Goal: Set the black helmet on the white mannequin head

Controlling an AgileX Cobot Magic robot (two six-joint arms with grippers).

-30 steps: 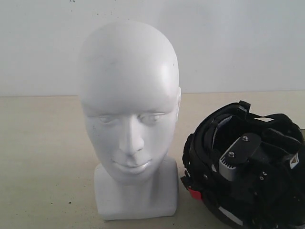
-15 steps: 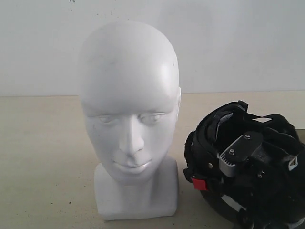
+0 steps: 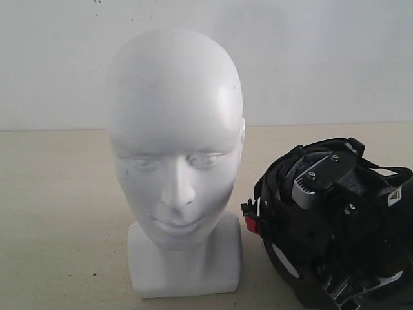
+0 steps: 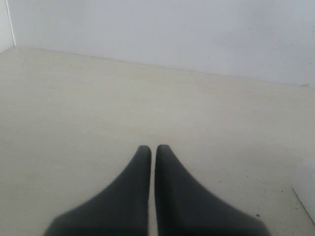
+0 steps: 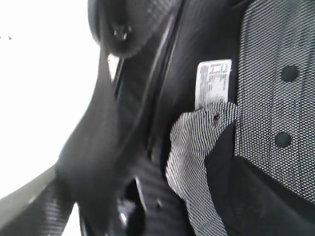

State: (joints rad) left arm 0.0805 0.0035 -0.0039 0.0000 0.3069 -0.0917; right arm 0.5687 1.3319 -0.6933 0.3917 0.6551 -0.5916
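The white mannequin head (image 3: 174, 148) stands upright on the table, facing the exterior camera. To its right the black helmet (image 3: 276, 210) lies tilted with its open side up, straps and a red buckle (image 3: 251, 224) showing. My right gripper (image 3: 319, 184) reaches down into the helmet; its fingertips are hidden inside. The right wrist view is filled by the helmet's mesh liner (image 5: 275, 88), a white label (image 5: 212, 83) and a black strap (image 5: 93, 147). My left gripper (image 4: 153, 149) hovers shut over bare table, holding nothing.
A beige table (image 3: 58, 213) runs back to a white wall (image 3: 322, 58). The helmet lies almost against the mannequin's squarish base (image 3: 184, 271). A white corner (image 4: 307, 191) shows at the edge of the left wrist view.
The right gripper has risen and turned inside the helmet. The helmet has shifted and tipped with it; its red buckle moved up and towards the mannequin. The left gripper's earlier state is not shown.
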